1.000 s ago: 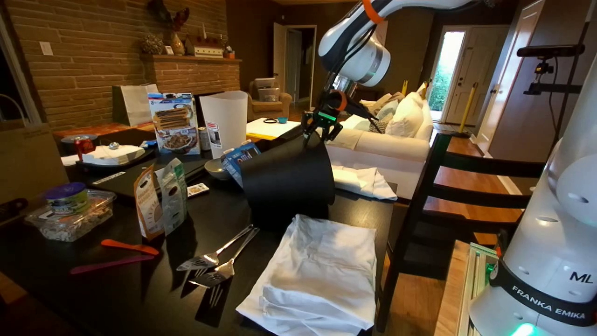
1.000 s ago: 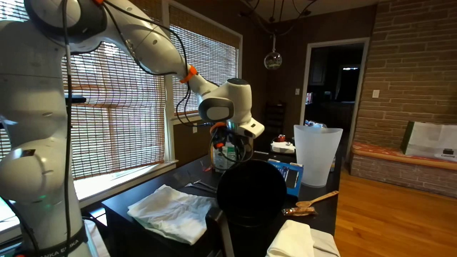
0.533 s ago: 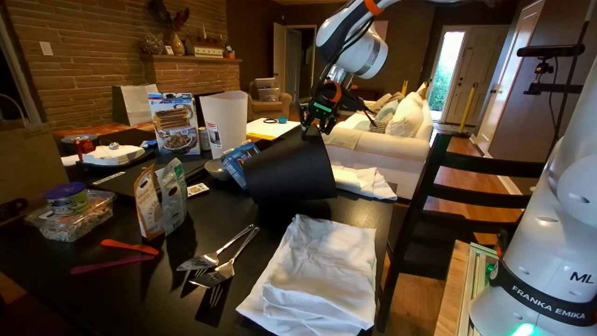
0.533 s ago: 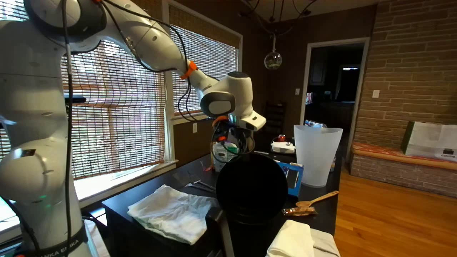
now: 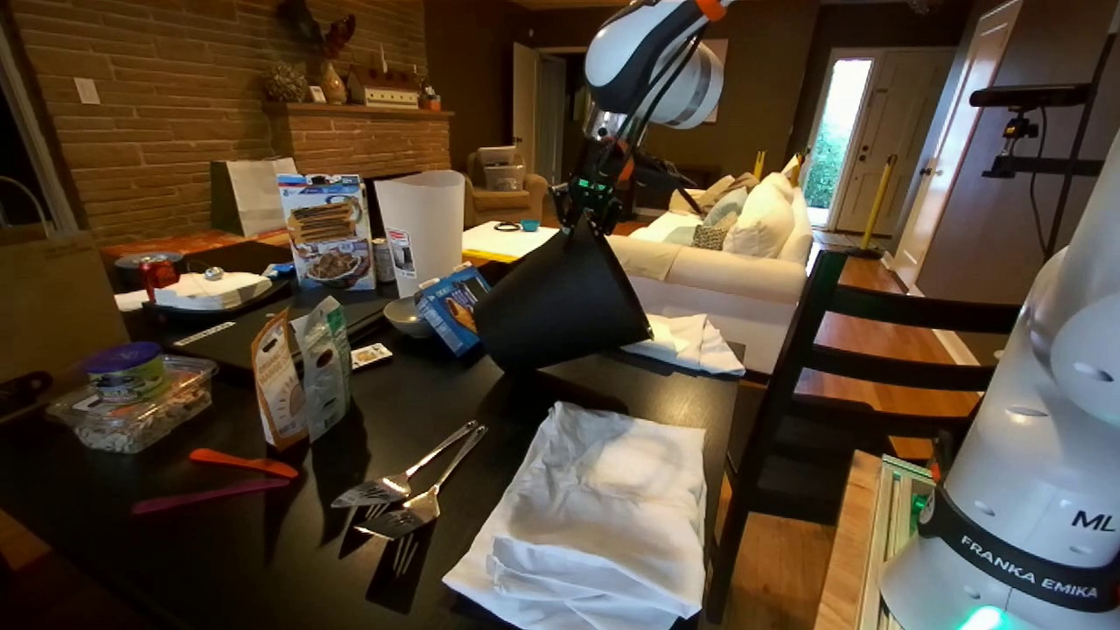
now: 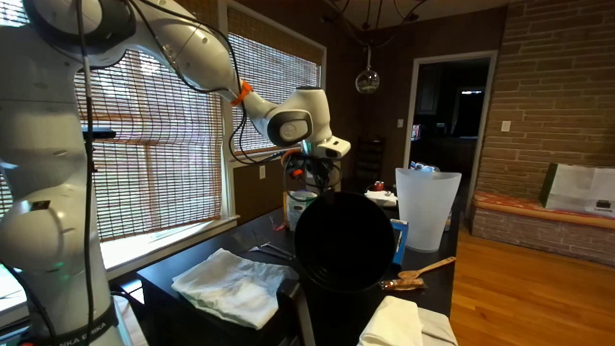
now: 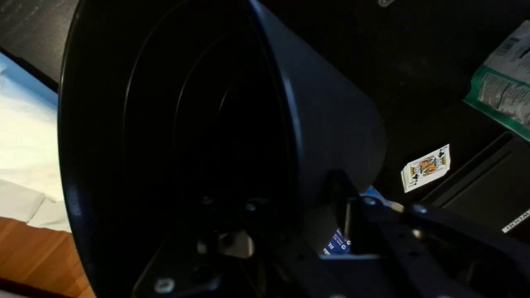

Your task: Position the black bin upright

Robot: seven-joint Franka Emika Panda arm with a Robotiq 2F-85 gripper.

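Observation:
The black bin (image 5: 560, 302) is tilted above the dark table, its wide mouth facing right in that exterior view. Its narrow base points to the lower left, low over the table; I cannot tell whether it touches. In an exterior view I look straight into the bin's dark mouth (image 6: 343, 240). My gripper (image 5: 581, 222) is shut on the upper part of the rim from above; the gripper also shows in an exterior view (image 6: 327, 190). In the wrist view one finger is inside the bin (image 7: 331, 120) and the other outside its wall; the inner fingertip is lost in the dark.
A white wastebasket (image 5: 426, 227) and a blue box (image 5: 451, 306) stand behind the bin. A white cloth (image 5: 604, 516) and metal servers (image 5: 411, 503) lie in front. More folded cloth (image 6: 394, 319), a wooden spoon (image 6: 427, 269) and a chair back (image 6: 293, 302) are near its mouth.
My gripper has risen with the bin's rim held in it. The rim's lower edge has lifted off the table, and the bin has shifted toward the folded cloth and turned more upright.

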